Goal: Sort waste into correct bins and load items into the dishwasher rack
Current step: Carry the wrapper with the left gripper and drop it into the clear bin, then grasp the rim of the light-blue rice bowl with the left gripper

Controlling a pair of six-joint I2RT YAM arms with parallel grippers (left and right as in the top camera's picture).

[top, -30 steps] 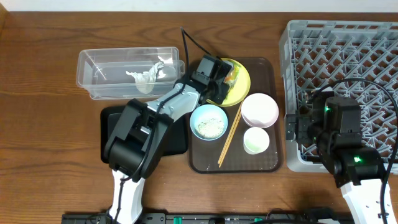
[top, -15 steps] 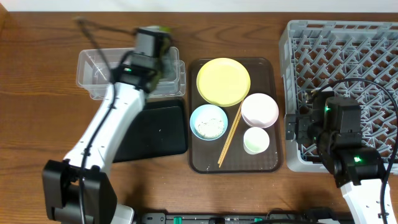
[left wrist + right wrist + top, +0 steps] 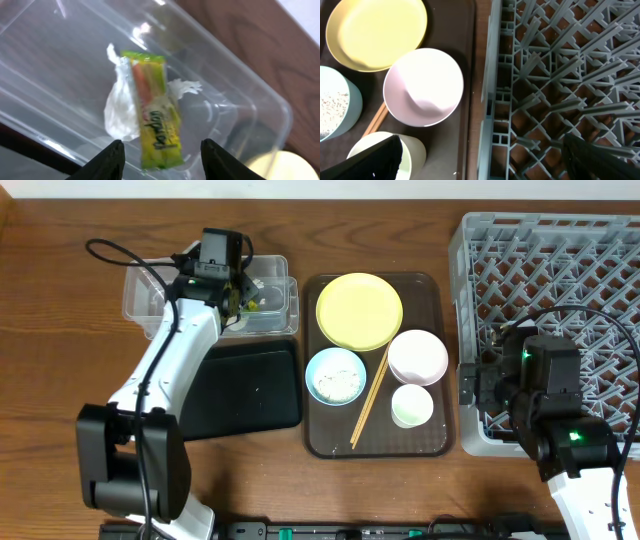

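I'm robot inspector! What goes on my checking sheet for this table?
Surface: brown wooden table.
Job's things: green-and-orange crinkled wrapper in clear plastic tub; round yellow plate, pale pink bowl, light blue bowl holding white rice, small white cup and wooden chopsticks on brown serving tray; shallow black tray and grey lattice rack empty where visible.
Clutter: crumpled white scrap under the wrapper.
Grippers: left gripper open above the wrapper; right gripper open over the rack's edge.
Cables: black cable on each arm.
Surroundings: nothing seen.

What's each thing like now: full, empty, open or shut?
snack wrapper, lying in clear tub
left gripper, open above it
right gripper, open
light blue bowl, holds rice
pink bowl, empty
yellow plate, empty
white cup, upright
black tray, empty
dishwasher rack, no dishes visible
chopsticks, lying on brown tray
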